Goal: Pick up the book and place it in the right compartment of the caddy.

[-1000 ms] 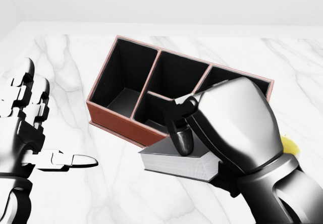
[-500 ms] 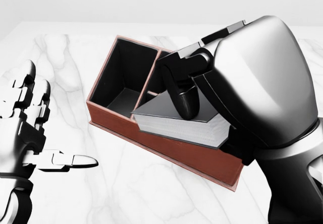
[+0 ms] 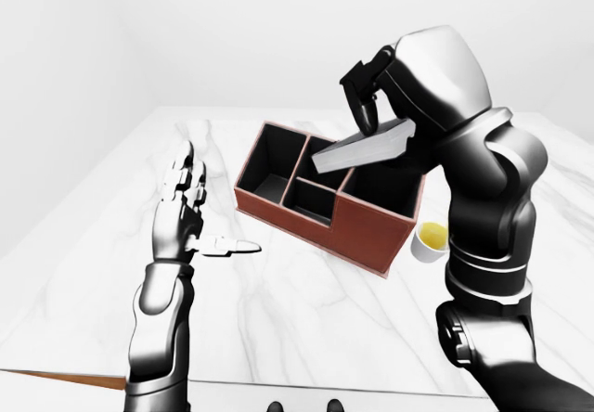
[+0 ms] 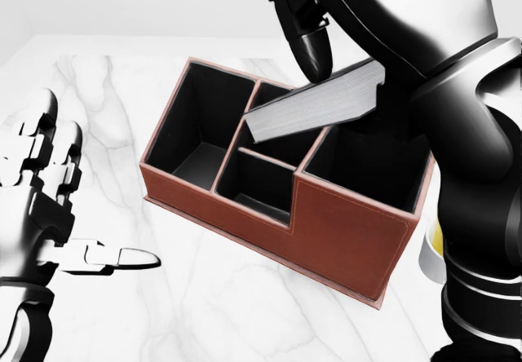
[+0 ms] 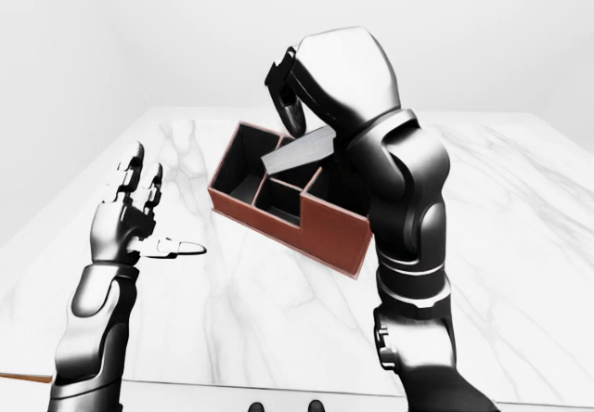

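The book [image 4: 318, 101] is up in the air, pinched in the right hand [image 3: 376, 106]. It hangs over the caddy [image 4: 342, 231], tipped with its low end toward 8 o'clock in the head view. It looks like a hard, stiff book that will not bend, and maybe a bit heavy for three fingers. Its cover looks smooth, so it could slip (the hand holds it only at the high end, near 2 o'clock). A hold nearer its middle would likely keep it steadier.

The right compartment [image 4: 367, 158] sits open just under the high end of the book, at about 4 o'clock from the book's low end.

The left hand [image 4: 49, 199] is spread wide and holds nothing, off at 9 o'clock from the caddy.

The table [image 4: 106, 101] is white marble, flat and shiny. A small cup [image 3: 430, 240] with something yellow in it sits just beside the caddy at 3 o'clock. The walls are plain white.
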